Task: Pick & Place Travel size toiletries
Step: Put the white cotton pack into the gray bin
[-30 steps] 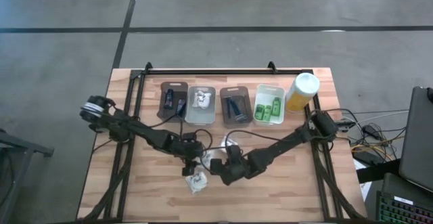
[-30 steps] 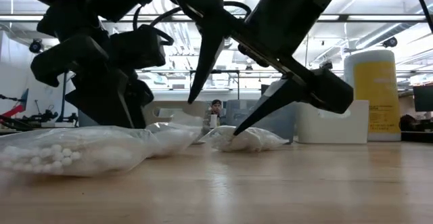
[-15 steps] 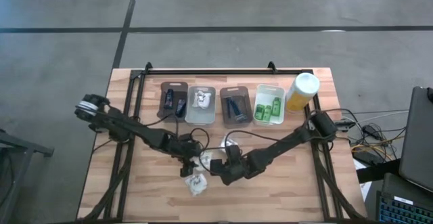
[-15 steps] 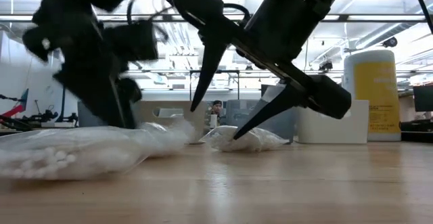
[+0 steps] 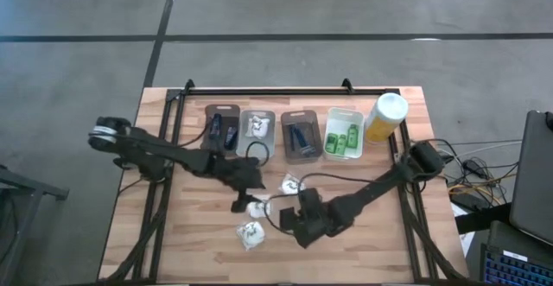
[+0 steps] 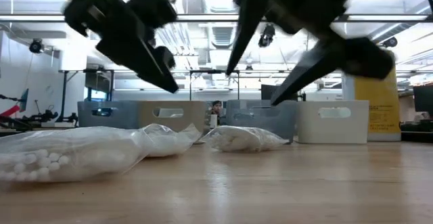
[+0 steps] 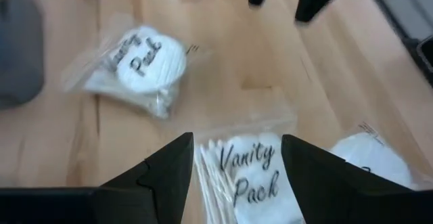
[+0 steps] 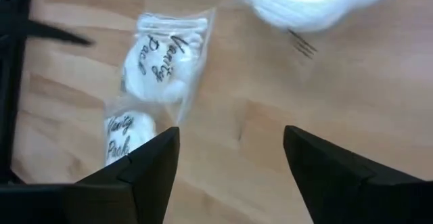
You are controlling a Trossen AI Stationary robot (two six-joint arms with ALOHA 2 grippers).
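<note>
High view shows the wooden surface [image 5: 173, 243] with four trays [image 5: 257, 136] in a row along its far side and a tall yellow bottle [image 5: 384, 117] beside them. Three white packets [image 5: 251, 232] lie loose on the bare wood nearer the front, flat, each turned a different way. The left end effector [image 5: 244, 203] hangs over the middle packet [image 7: 254, 176], fingers spread wide, holding nothing. The right end effector [image 5: 281, 219] hovers just beside it, also wide and empty.
</note>
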